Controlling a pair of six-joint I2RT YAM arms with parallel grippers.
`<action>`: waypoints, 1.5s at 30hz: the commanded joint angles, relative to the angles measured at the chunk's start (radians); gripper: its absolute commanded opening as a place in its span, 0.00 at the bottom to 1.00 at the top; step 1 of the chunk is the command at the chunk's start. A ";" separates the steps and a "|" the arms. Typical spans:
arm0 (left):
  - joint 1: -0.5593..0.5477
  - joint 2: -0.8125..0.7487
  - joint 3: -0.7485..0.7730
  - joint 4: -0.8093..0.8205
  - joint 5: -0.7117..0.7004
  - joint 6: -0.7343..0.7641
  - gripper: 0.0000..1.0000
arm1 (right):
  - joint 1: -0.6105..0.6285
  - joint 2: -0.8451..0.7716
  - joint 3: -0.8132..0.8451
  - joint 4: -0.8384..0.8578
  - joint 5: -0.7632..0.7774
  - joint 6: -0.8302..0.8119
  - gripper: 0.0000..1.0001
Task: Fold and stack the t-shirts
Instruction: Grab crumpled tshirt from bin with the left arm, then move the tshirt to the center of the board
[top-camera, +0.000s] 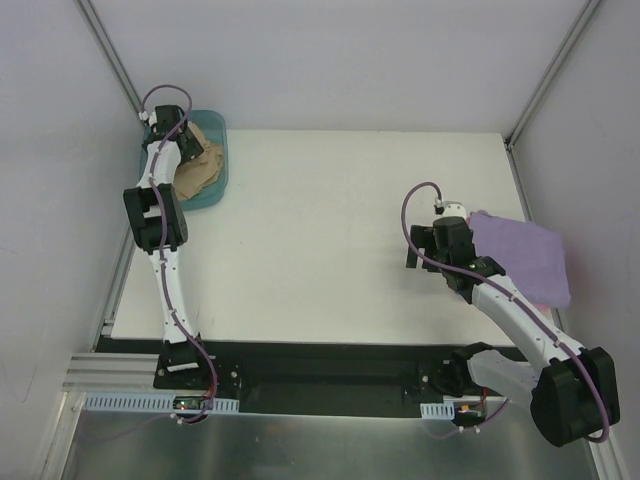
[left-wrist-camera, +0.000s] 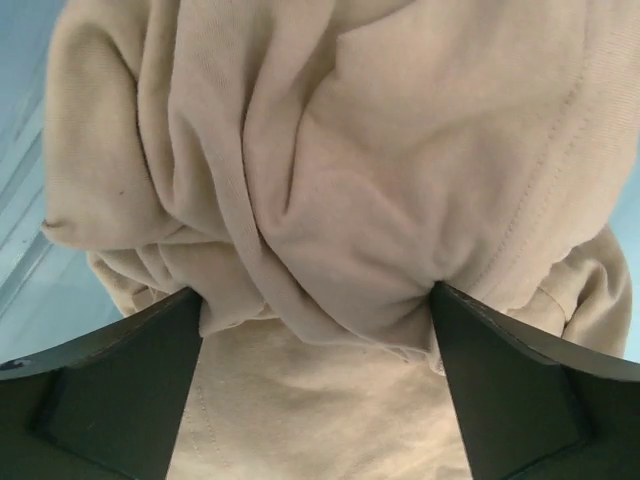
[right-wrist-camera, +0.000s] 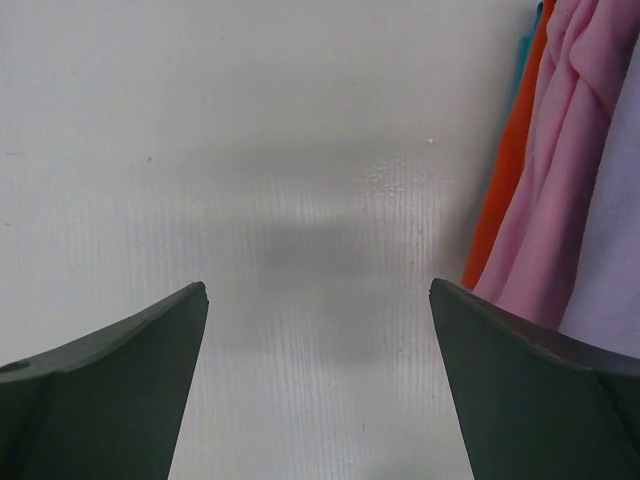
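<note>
A crumpled tan cotton t-shirt (top-camera: 203, 160) lies heaped inside a teal translucent plastic tub (top-camera: 224, 150). The left claw (left-wrist-camera: 315, 295) hangs over the tub, released, its tips spread wide and pressed into a bunched fold of the shirt. Well to the right of the tub, the right claw (top-camera: 414, 252) hovers empty and released beside a folded lavender t-shirt (top-camera: 520, 250) stacked on a folded pink t-shirt (right-wrist-camera: 560, 200). Likely risks: closing here could pinch several layers, so the shirt comes up as a tangled lump, or cloth could snag the rim and drag the tub. The tabletop (top-camera: 320, 240) is matte white, enclosed by pale walls.
</note>
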 joint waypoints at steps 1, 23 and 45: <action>0.020 0.057 0.099 0.008 0.049 -0.021 0.80 | 0.002 0.006 0.045 0.026 0.032 -0.012 0.97; -0.042 -0.552 -0.401 0.232 0.336 -0.092 0.00 | 0.004 -0.141 0.008 0.026 -0.045 0.008 0.97; -0.592 -1.264 -0.479 0.327 0.429 0.042 0.00 | 0.004 -0.368 -0.020 -0.034 -0.031 0.055 0.97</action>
